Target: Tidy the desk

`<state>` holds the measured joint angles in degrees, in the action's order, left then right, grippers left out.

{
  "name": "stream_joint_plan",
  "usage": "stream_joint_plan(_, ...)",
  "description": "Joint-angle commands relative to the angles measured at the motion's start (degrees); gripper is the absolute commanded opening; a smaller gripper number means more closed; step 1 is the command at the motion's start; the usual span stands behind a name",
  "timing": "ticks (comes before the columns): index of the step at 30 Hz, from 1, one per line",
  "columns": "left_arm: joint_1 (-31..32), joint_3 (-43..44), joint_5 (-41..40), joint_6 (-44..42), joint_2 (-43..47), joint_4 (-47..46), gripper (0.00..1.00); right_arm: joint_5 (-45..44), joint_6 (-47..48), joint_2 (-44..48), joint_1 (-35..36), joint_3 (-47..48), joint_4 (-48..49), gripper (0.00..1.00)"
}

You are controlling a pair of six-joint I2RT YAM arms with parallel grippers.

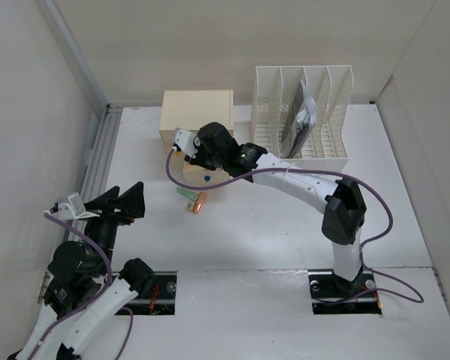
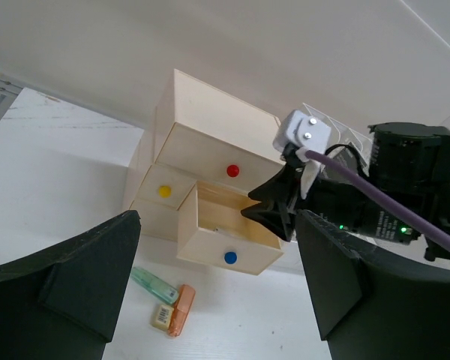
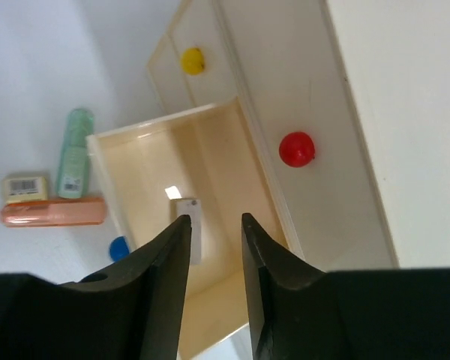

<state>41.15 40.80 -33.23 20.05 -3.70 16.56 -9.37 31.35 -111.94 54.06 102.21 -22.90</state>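
Right fingers (image 3: 161, 262), slightly parted around nothing, hang over the drawer (image 3: 135, 165), apparently pulled open for clutter, a small white item (image 3: 190, 232) just below them; left fingers (image 2: 75, 285) idle, spread wide.

drawer box (image 1: 197, 112) at back of desk (image 1: 270, 232) | file rack (image 1: 304, 112) right of it | small items (image 1: 199, 201) before box
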Motion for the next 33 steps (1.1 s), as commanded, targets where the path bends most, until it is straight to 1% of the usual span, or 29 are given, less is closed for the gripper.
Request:
stream_joint_plan(1, -0.1, -0.1, -0.4, 0.0, -0.3, -1.4, 0.82, 11.9, 3.3, 5.8, 0.5, 0.5, -1.7, 0.38)
stream_joint_plan(2, -0.1, -0.1, -0.4, 0.0, -0.3, -1.4, 0.82, 20.0, 4.8, 5.8, 0.5, 0.0, -4.5, 0.28)
stream_joint_plan(3, -0.1, -0.1, -0.4, 0.0, -0.3, -1.4, 0.82, 24.1, 6.5, 5.8, 0.5, 0.0, -4.5, 0.23)
stream_joint_plan(4, -0.1, -0.1, -0.4, 0.0, -0.3, -1.4, 0.82, 27.4, 9.4, 5.8, 0.5, 0.0, -7.1, 0.2)
stream_joint_plan(5, -0.1, -0.1, -0.4, 0.0, -0.3, -1.4, 0.82, 30.0, 10.8, 4.2, 1.1, 0.0, -8.5, 0.17)
stream_joint_plan(6, -0.1, -0.1, -0.4, 0.0, -0.3, -1.4, 0.82, 34.8, 12.7, 3.3, 1.1, 0.0, -10.3, 0.15)
stream_joint_plan(7, -0.1, -0.1, -0.4, 0.0, -0.3, -1.4, 0.82, 36.2, 15.4, 1.0, 1.7, 1.5, -13.5, 0.13)
stream_joint_plan(8, -0.1, -0.1, -0.4, 0.0, -0.3, -1.4, 0.82, 37.2, 16.7, 0.9, 1.7, 2.4, -15.3, 0.12)
stream_joint_plan(9, -0.1, -0.1, -0.4, 0.0, -0.3, -1.4, 0.82, 38.8, 17.9, -1.7, 2.2, 3.2, -16.9, 0.12)
stream_joint_plan(12, -0.1, -0.1, -0.4, 0.0, -0.3, -1.4, 0.82, 38.2, 18.5, -5.6, 3.2, 4.6, -18.5, 0.13)
stream_joint_plan(14, -0.1, -0.1, -0.4, 0.0, 0.2, -1.4, 0.82, 34.8, 18.5, -6.6, 3.8, 4.1, -16.0, 0.14)
stream_joint_plan(16, -0.1, -0.1, -0.4, 0.0, 0.2, -1.4, 0.82, 30.8, 16.2, -8.1, 4.4, 3.5, -13.9, 0.16)
stream_joint_plan(19, -0.1, -0.1, -0.4, 0.0, 0.2, -1.4, 0.82, 27.7, 13.1, -8.8, 4.4, 2.2, -8.8, 0.16)
stream_joint_plan(26, -0.1, -0.1, -0.4, 0.0, 0.7, -1.4, 0.82, 19.8, 11.4, -12.9, 4.9, 2.2, -5.0, 0.09)
stream_joint_plan(28, -0.1, -0.1, -0.4, 0.0, 0.7, -1.4, 0.82, 19.3, 11.4, -13.6, 5.4, 2.2, -3.6, 0.08)
stream_joint_plan(33, -0.1, -0.1, -0.4, 0.0, 0.7, -1.4, 0.82, 18.0, 10.2, -16.5, 5.4, 3.3, -3.6, 0.05)
